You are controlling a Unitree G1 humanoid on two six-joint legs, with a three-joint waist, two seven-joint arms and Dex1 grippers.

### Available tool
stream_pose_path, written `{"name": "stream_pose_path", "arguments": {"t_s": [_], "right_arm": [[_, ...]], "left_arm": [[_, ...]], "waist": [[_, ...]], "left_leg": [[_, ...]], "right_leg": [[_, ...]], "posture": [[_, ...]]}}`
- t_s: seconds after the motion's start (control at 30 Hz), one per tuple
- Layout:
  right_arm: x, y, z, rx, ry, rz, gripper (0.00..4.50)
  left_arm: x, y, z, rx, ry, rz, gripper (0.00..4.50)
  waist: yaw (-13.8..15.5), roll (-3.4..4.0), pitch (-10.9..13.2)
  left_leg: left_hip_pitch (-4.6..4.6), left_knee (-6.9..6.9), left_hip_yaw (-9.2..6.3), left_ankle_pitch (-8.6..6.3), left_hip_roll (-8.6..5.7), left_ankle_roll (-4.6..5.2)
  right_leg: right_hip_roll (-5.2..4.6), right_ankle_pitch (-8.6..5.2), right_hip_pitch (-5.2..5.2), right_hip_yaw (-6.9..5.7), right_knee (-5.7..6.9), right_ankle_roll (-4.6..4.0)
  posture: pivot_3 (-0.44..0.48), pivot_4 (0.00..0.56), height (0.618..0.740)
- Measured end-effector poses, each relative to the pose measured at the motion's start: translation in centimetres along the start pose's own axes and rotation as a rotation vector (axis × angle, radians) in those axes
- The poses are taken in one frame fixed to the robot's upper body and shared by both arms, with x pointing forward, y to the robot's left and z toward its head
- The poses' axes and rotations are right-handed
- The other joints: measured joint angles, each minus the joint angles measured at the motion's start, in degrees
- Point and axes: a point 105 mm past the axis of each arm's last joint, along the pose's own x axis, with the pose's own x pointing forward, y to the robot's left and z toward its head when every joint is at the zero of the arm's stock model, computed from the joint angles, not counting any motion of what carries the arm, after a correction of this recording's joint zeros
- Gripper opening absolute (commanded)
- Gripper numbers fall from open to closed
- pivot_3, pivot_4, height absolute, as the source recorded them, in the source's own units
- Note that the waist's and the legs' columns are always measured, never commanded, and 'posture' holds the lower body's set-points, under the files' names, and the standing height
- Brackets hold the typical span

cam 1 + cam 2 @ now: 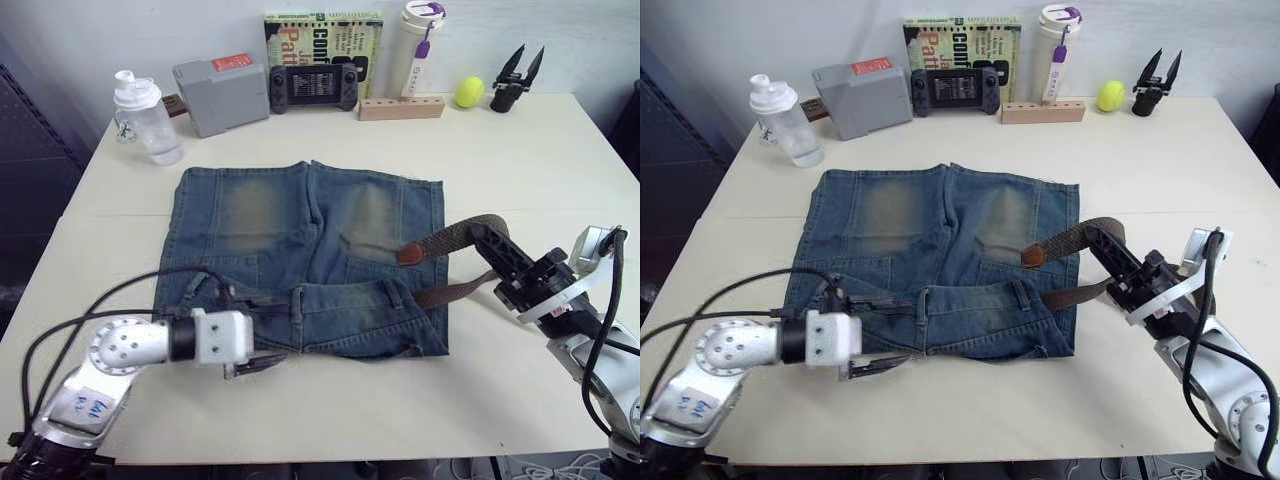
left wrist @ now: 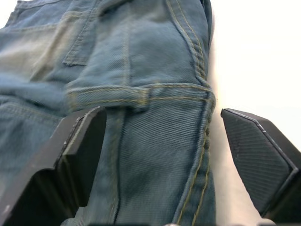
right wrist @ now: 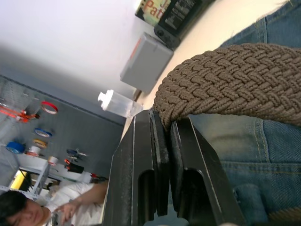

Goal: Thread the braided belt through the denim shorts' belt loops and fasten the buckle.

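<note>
The denim shorts [image 1: 305,255] lie flat on the table, waistband toward me. My left gripper [image 1: 254,332] is open at the waistband's front left, one finger [image 2: 80,155] over the denim and the other [image 2: 263,160] over bare table. A belt loop [image 2: 136,95] crosses the waistband just beyond them. My right gripper [image 1: 487,238] is shut on the braided belt [image 3: 225,80] at the shorts' right edge, pinching its bend. The belt's tan tip [image 1: 408,253] is held up over the right leg. The other run [image 1: 455,293] goes into the waistband. The buckle is hidden.
Along the table's back edge stand a clear bottle [image 1: 145,118], a grey box [image 1: 220,95], a game controller [image 1: 312,88], a book [image 1: 322,35], a white tumbler [image 1: 418,45], a wooden block [image 1: 400,107], a yellow ball [image 1: 469,92] and a black spare gripper [image 1: 517,78].
</note>
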Motion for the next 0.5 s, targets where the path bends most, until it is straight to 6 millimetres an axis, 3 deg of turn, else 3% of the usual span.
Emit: {"name": "stream_pose_path", "arguments": {"t_s": [0.17,0.33,0.5], "right_arm": [[0.0,-0.5,-0.3,-0.025,0.047,-0.046,0.00],[-0.3,-2.2,-0.8,-0.013,0.100,-0.115,0.00],[-0.5,-3.6,-1.7,-0.036,0.153,-0.177,0.00]], "left_arm": [[-2.4,2.2,1.0,-0.138,-0.014,0.006,4.01],[-1.0,3.6,3.6,-0.258,-0.203,-0.005,4.01],[0.8,2.8,3.8,-0.332,-0.252,-0.065,4.01]], "waist": [[0.0,0.01,0.0],[0.1,-0.01,0.0],[-0.1,-0.01,0.0]], "left_leg": [[0.00,-0.01,0.03,0.00,-0.25,0.00],[-0.02,0.02,0.01,0.00,-0.32,0.00],[-0.01,0.00,0.10,0.00,-0.32,-0.01]], "right_leg": [[0.03,0.00,-0.01,0.00,-0.01,0.00],[0.03,0.01,0.02,0.06,0.00,0.02],[0.10,0.01,0.01,0.05,-0.01,0.02]], "posture": [[0.000,0.150,0.731],[0.000,0.150,0.731],[0.000,0.150,0.731]]}}
